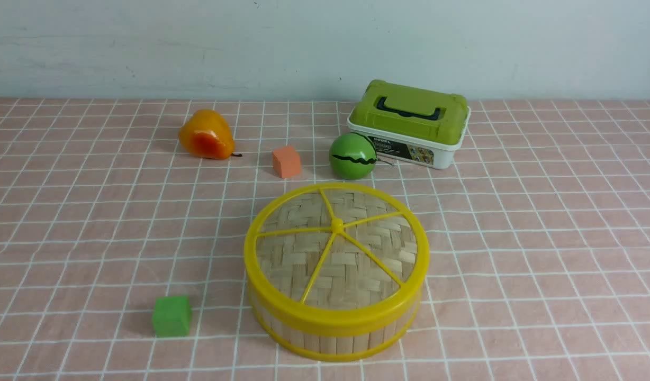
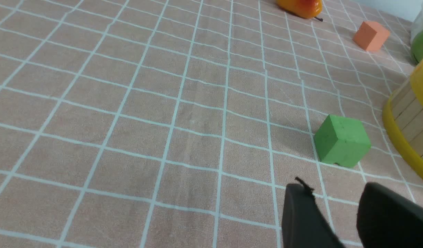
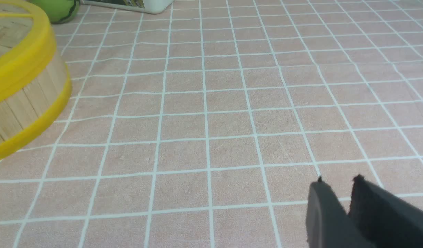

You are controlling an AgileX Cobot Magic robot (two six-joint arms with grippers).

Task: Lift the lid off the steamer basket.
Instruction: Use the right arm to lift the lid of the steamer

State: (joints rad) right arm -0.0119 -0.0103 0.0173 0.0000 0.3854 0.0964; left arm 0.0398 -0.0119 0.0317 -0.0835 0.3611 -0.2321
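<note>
The left claw point(image 2: 332, 188) hangs low over the checked tablecloth point(image 1: 542, 238), its two dark fingers apart with nothing between them, the green cube point(image 2: 341, 141) just beyond. The right claw point(image 3: 339, 182) is parted only narrowly and holds nothing, to the right of the steamer basket point(image 1: 333, 330). The basket stands near the middle, the lid point(image 1: 335, 248) seated flat on its rim, hiding its inside. Farther back, the white box point(image 1: 409, 151) is shut, its contents unseen.

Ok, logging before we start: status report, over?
Left gripper open, empty, near green cube. Right gripper slightly open, empty. Lid seated on steamer basket. Nothing on lid.
</note>
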